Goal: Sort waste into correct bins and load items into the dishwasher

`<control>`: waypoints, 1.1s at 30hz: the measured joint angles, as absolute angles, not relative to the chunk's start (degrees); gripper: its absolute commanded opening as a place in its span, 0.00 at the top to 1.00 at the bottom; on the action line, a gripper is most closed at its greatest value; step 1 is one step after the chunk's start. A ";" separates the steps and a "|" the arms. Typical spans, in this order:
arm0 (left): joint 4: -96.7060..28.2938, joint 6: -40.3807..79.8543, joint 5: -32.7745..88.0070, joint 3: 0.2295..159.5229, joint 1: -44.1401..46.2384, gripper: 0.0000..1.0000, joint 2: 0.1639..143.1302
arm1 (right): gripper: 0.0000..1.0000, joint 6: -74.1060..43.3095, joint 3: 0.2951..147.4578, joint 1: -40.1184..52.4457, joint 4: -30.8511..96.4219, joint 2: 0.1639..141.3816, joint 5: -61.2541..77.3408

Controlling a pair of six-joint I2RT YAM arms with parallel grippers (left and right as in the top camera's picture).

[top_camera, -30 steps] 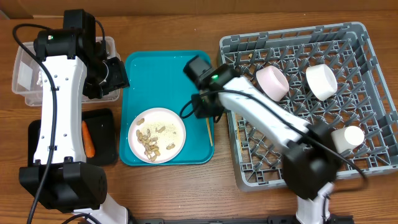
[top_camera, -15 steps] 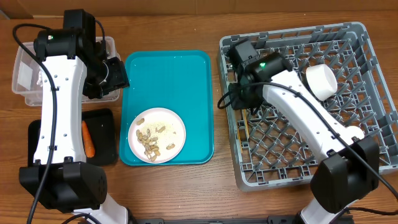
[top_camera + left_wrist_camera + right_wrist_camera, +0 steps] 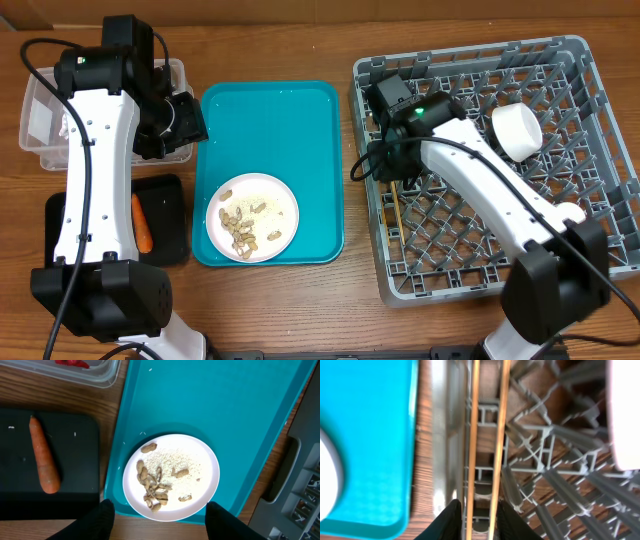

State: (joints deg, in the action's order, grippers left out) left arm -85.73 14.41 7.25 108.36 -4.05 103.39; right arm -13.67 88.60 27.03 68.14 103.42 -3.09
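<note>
My right gripper [image 3: 392,172] is opening and has let go of the two wooden chopsticks [image 3: 501,435] at the left edge of the grey dish rack [image 3: 590,60]. The chopsticks run lengthwise on the lattice floor; one end shows in the overhead view [image 3: 397,207]. My left gripper [image 3: 162,522] is open and empty, high above the white plate [image 3: 200,460] with peanut shells [image 3: 152,487]. The carrot [image 3: 42,455] lies on the black tray [image 3: 75,450]. The red wrapper [image 3: 72,362] lies in the clear tub [image 3: 40,110]. A white bowl [image 3: 516,130] sits in the rack.
The plate sits at the near end of the teal serving tray [image 3: 270,120], between the black tray and the rack. A small white cup [image 3: 570,213] stands in the rack behind my right arm. The rack's upright pegs surround the chopsticks.
My right gripper has carried the chopsticks from the teal tray's right edge to the rack's left side and is still moving. My left arm has not moved.
</note>
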 measured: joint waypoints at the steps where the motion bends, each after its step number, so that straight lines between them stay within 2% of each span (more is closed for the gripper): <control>1: -85.76 14.41 7.25 108.36 -3.92 0.40 103.39 | 0.70 -13.91 89.01 27.03 67.88 101.60 -3.01; 5: -85.73 14.57 7.25 108.36 -0.58 0.39 103.39 | 0.66 -15.38 90.17 25.67 67.42 91.22 -2.79; 8: -85.76 15.00 7.25 108.36 4.27 0.39 103.39 | 0.63 -16.73 91.07 21.19 69.80 84.49 -2.17; 9: -85.78 15.29 7.22 108.36 5.72 0.39 103.39 | 0.63 -17.02 91.18 19.29 70.85 83.20 -1.32; 11: -85.82 16.56 7.22 108.22 8.88 0.39 103.39 | 0.56 -17.37 91.20 16.32 72.77 82.37 0.03; 15: -84.88 20.91 7.22 105.16 14.81 0.38 103.39 | 0.54 -17.26 91.20 7.77 77.32 82.46 3.64; 21: -74.61 30.89 7.22 90.50 20.67 0.39 103.42 | 0.54 -14.06 91.20 4.10 79.31 82.46 5.37; 26: -58.54 38.68 7.22 78.41 23.64 0.42 103.79 | 0.54 -12.78 90.91 4.10 78.81 82.46 5.80; 29: -50.74 40.42 7.20 74.70 24.64 0.47 103.79 | 0.54 -12.43 90.28 4.10 78.91 82.46 5.80; 33: -47.72 41.47 5.30 73.10 24.77 0.47 103.81 | 0.54 -12.36 90.26 4.10 78.83 82.46 5.80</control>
State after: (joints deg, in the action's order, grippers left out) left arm -47.72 41.47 5.30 73.10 24.77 103.81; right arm -12.36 90.26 4.10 78.83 82.46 5.80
